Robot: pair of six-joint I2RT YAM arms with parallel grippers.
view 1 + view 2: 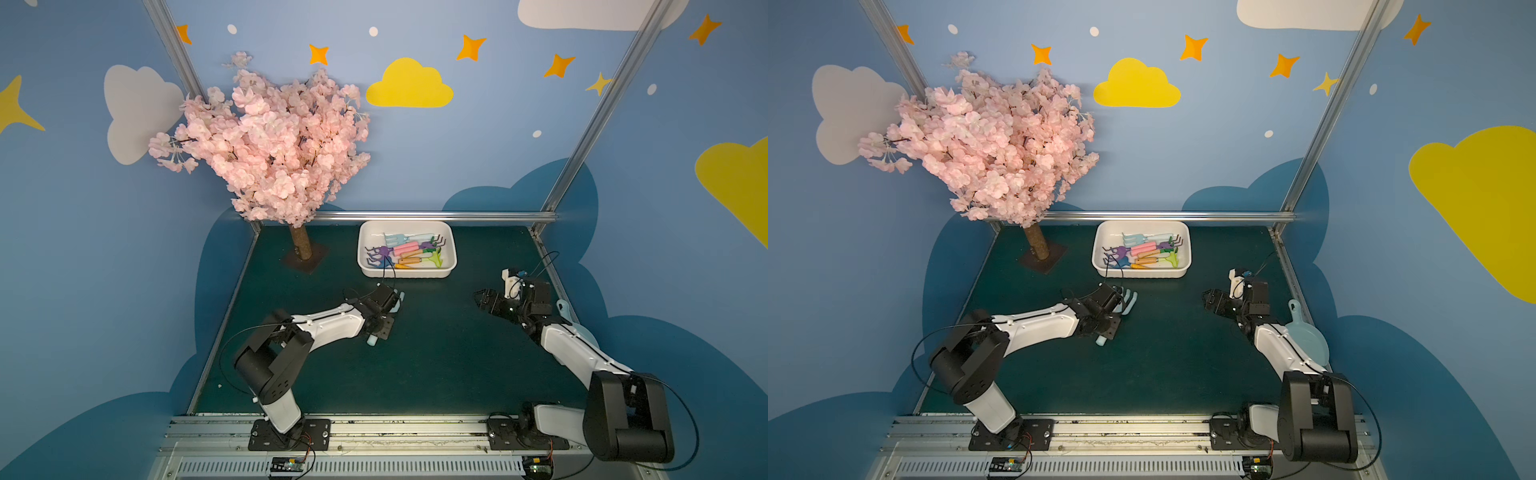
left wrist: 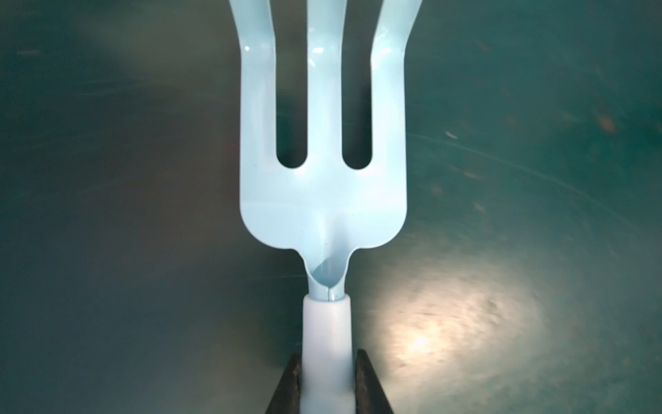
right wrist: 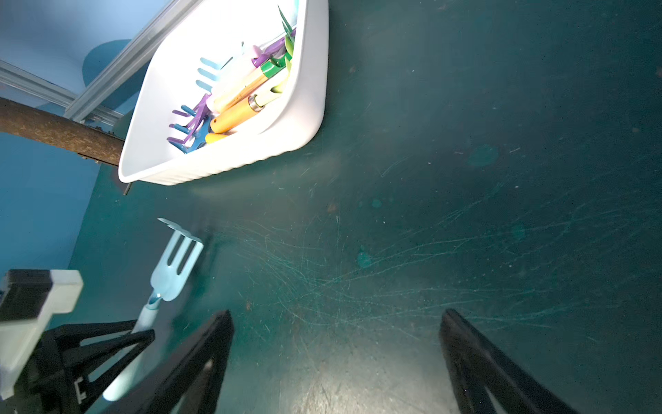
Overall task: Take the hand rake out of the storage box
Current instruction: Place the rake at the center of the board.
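- L gripper (image 2: 326,358): both fingers (image 2: 367,376) press the white handle of the hand rake (image 2: 322,200), one on each side, so it is clamped on it.
- Rake head is pale blue w/ 3 tines and sticks out ahead of the L fingertips. In both top views the handle's end pokes out behind them.
- The rake is outside the storage box (image 1: 407,275), over the dark green mat (image 2: 537,107). The box sits beyond the tine tips, near but apart.
- Rake on the mat or just off it: can't tell, as the arm covers most of it from above.
- R gripper (image 3: 336,315): fingers spread wide, nothing btwn them, only bare scratched mat beneath.
- In a top view the R gripper (image 1: 482,298) points toward the L one, well apart from it.
- The box holds several other coloured rakes (image 1: 405,251), piled together.
- A pale blue scoop (image 1: 1306,340) lies behind the R fingers, beside the R arm.
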